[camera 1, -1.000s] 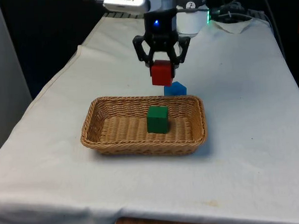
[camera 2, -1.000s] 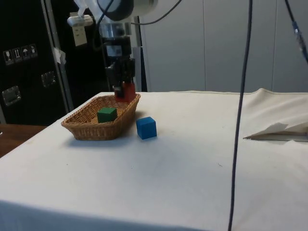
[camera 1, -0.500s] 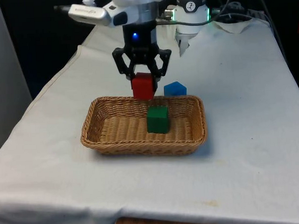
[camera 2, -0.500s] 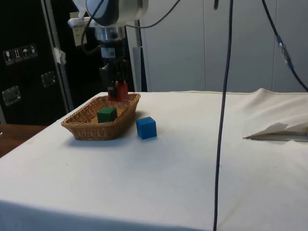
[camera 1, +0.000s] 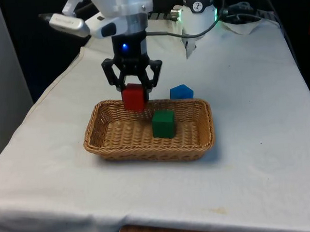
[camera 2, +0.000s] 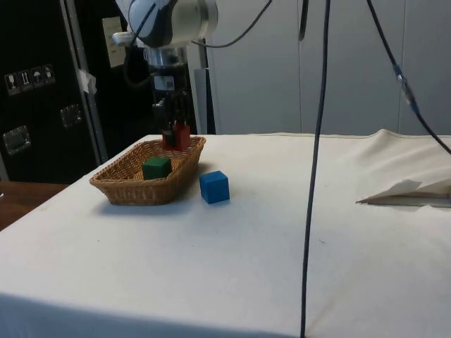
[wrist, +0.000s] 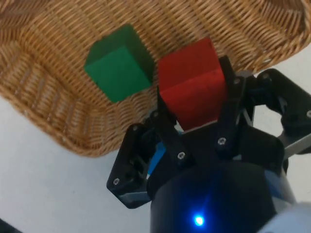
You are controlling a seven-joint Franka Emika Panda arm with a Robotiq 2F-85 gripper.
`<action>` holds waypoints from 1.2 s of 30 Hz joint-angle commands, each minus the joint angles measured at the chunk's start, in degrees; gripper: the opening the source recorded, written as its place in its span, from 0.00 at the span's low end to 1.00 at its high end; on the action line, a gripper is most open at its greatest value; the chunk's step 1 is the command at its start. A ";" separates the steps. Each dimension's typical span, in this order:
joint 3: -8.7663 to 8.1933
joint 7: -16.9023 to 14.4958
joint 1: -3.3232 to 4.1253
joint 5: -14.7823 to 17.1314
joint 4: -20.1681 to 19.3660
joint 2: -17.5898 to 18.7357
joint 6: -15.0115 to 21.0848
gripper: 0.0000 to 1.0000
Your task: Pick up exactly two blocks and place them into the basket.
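The gripper [camera 1: 133,91] holds a red block [camera 1: 134,97] clamped between its fingers, above the far rim of the basket [camera 1: 115,148]. Over the past second the gripper has carried the red block sideways, toward the front view's left, and a little lower: a second ago it hung above the basket's far wall, nearer the blue block [camera 1: 181,91]; now it hangs at the far rim, with the blue block well off to its side on the cloth, outside the basket. The wrist view shows the red block [wrist: 192,85] gripped on two opposite faces, with basket weave beneath it and the green block [wrist: 119,63] just beside it, lower down, on the basket floor. In the side view the gripper [camera 2: 174,134] hangs over the far end of the basket [camera 2: 127,186], with the green block [camera 2: 156,167] nearer the camera and the blue block [camera 2: 214,186] outside.

The shift means the carry is nearly done. One block already lies in the basket; the red block would be the second. What probably remains is a short descent and a release, which would complete the count of two. The blue block should then stay where it is.
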 commanded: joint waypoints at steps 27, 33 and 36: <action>-1.78 -6.70 -1.95 7.05 9.28 11.06 0.06 0.46; -2.23 -6.70 -1.49 7.28 9.11 11.17 0.17 1.00; -1.89 -7.05 -1.89 7.68 9.68 11.46 0.00 1.00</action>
